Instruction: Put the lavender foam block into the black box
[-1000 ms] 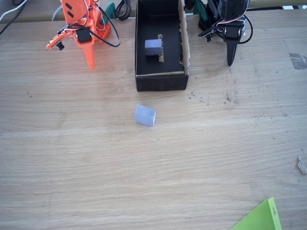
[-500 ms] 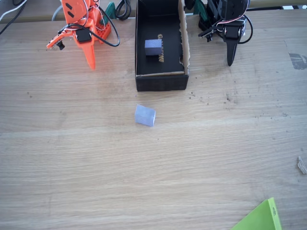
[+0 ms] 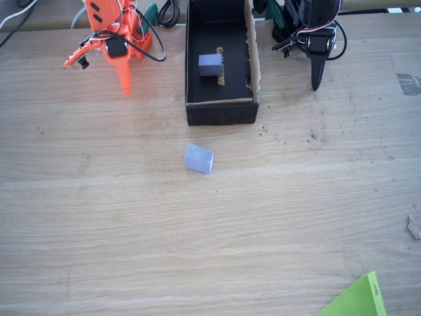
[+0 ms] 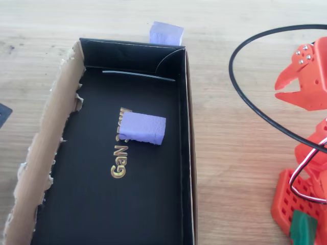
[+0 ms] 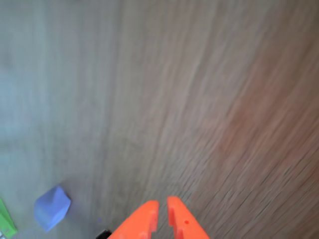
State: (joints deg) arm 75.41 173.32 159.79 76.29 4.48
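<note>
The lavender foam block (image 3: 198,158) lies on the wooden table, a short way in front of the black box (image 3: 222,113); it also shows just beyond the box's far wall (image 4: 166,33) and at lower left in the wrist view (image 5: 52,208). My orange gripper (image 3: 123,84) hangs to the left of the box, point down, well apart from the block. In the wrist view its fingertips (image 5: 162,205) are slightly apart with nothing between them. Inside the box (image 4: 187,153), a darker lavender cube (image 4: 143,128) rests on the gold lettering.
One long wall of the box shows a torn brown cardboard edge (image 4: 48,153). A black cable (image 4: 255,102) loops beside the orange arm. A lime-green sheet corner (image 3: 358,299) lies at the table's front right. Bare wood surrounds the block.
The orange gripper has shifted very slightly. The block, the box and the cube have not moved.
</note>
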